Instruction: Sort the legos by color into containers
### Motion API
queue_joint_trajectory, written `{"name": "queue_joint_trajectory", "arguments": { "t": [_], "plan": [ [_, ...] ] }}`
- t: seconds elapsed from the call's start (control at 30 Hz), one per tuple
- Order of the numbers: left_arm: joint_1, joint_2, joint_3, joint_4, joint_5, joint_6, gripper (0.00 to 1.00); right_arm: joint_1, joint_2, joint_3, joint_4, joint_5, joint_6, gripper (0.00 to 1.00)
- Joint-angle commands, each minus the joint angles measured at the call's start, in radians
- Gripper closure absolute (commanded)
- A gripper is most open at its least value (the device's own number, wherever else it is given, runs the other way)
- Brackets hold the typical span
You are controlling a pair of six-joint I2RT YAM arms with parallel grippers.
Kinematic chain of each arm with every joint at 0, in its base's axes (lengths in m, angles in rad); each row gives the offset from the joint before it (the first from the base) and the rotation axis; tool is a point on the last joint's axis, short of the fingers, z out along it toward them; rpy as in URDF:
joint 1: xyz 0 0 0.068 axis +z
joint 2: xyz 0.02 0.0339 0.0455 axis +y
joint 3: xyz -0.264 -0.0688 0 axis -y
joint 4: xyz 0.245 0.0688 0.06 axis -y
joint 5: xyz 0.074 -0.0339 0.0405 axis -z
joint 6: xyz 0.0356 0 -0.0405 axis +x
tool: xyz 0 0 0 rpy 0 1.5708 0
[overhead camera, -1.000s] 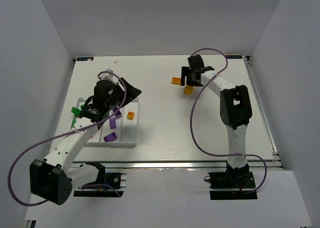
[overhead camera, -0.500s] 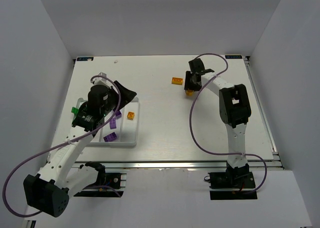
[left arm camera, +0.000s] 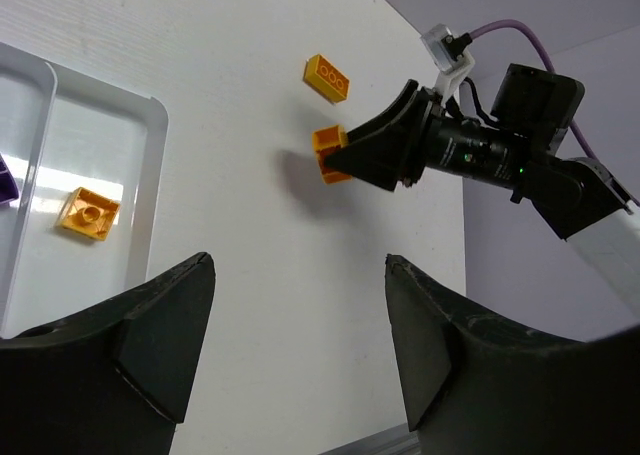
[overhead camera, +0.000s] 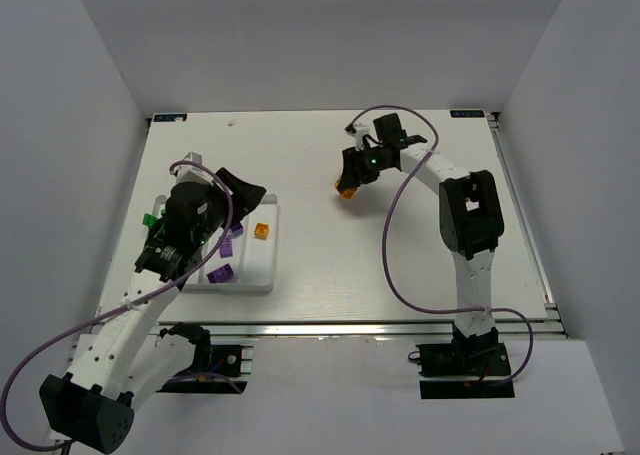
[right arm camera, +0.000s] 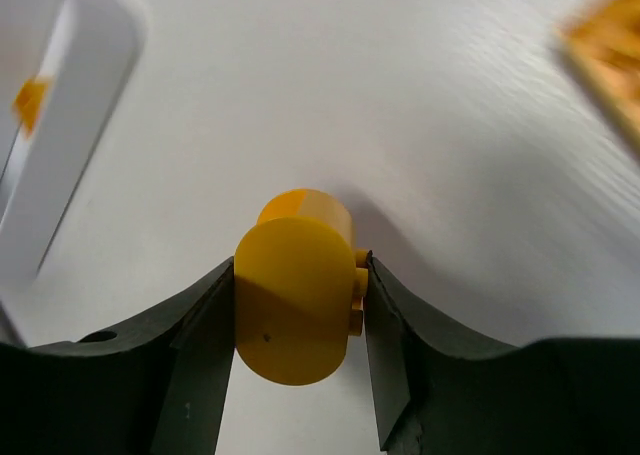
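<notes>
Legos are being shown in three colours: three orange, at least two purple and one green, all small studded plastic bricks. One orange lego is being gripped over the far middle of the counter by the right pincer, its jaws being pressed against the piece's two sides. From the right wrist, a glossy, rounded yellow-orange face is being shown between the black fingers. A second orange lego, oblong with its studs up, is being seen lying on the counter near the gripped one. A third orange lego, flat and square, is being seen lying in the rightmost compartment of the white tray, which is being divided by low ridges into long parallel compartments. The purple legos are being seen in compartments further left, partly hidden by the left arm. The green lego is being seen at the tray's left edge; whether it lies inside cannot be told. The left pincer is being held above the tray's right side, jaws apart, with nothing between them.
</notes>
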Motion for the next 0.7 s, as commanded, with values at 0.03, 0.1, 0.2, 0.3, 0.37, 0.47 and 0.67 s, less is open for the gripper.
{"name": "queue_joint_trajectory", "arguments": {
  "t": [0.03,0.1,0.2,0.3,0.37,0.47,0.67],
  "plan": [
    [-0.004,-0.072,-0.024,0.014,-0.052,0.016,0.21,0.139,-0.103,0.022,-0.089,-0.343,-0.330,1.00],
    [-0.004,-0.107,-0.031,0.018,-0.060,0.017,0.20,0.189,-0.130,-0.029,-0.059,-0.347,-0.413,1.00],
    [-0.004,-0.160,-0.048,0.018,-0.085,0.017,0.20,0.285,-0.166,-0.054,-0.031,-0.357,-0.485,1.00],
    [-0.004,-0.216,-0.064,0.009,-0.111,0.011,0.19,0.361,-0.166,-0.048,0.007,-0.354,-0.496,1.00],
    [-0.004,-0.245,-0.071,0.005,-0.127,0.005,0.19,0.400,-0.152,-0.028,0.021,-0.337,-0.481,1.00],
    [-0.004,-0.298,-0.087,-0.014,-0.149,-0.009,0.18,0.446,-0.129,0.000,0.036,-0.305,-0.470,1.00],
    [-0.004,-0.377,-0.116,-0.066,-0.173,-0.037,0.18,0.519,-0.117,-0.041,0.182,-0.222,-0.355,0.96]
  ]
}}
